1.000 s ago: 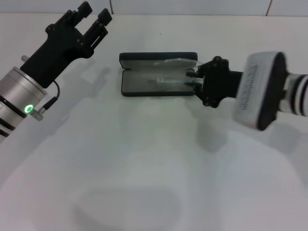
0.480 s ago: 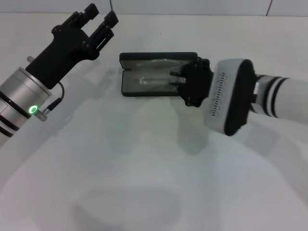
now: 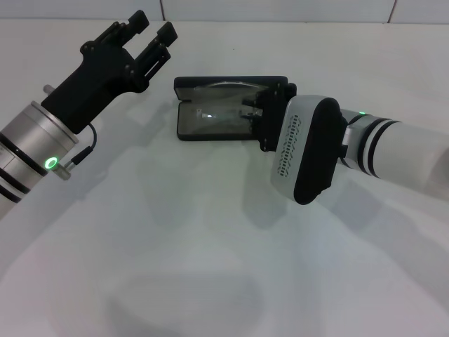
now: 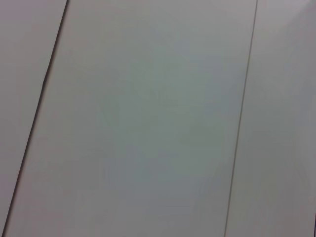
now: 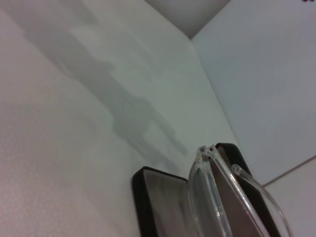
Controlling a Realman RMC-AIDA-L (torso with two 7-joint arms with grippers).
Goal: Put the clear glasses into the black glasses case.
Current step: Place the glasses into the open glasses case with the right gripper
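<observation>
Two arms show over the white surface (image 3: 210, 246) in the head view. Open on that surface lies the black glasses case (image 3: 188, 121), its lid raised on the far side and its grey-lined tray facing up. The right claw (image 3: 254, 112) reaches in from the case's right end, low over the tray, with its wrist housing covering that end of the case. It pinches the clear glasses (image 3: 219, 112), which hang lengthwise inside the open case, between lid and tray; whether they already touch the lining cannot be told. In the right wrist view the clear glasses (image 5: 217, 197) appear close up, the curved transparent lens and a thin arm stretching over the grey interior of the black glasses case (image 5: 148, 207). The left claw (image 3: 151, 31) is held above the surface, off to the left of the case and beyond its far edge, well apart from it, its black fingers (image 3: 167, 35) spread and holding nothing. The left wrist view shows only plain pale panels.
</observation>
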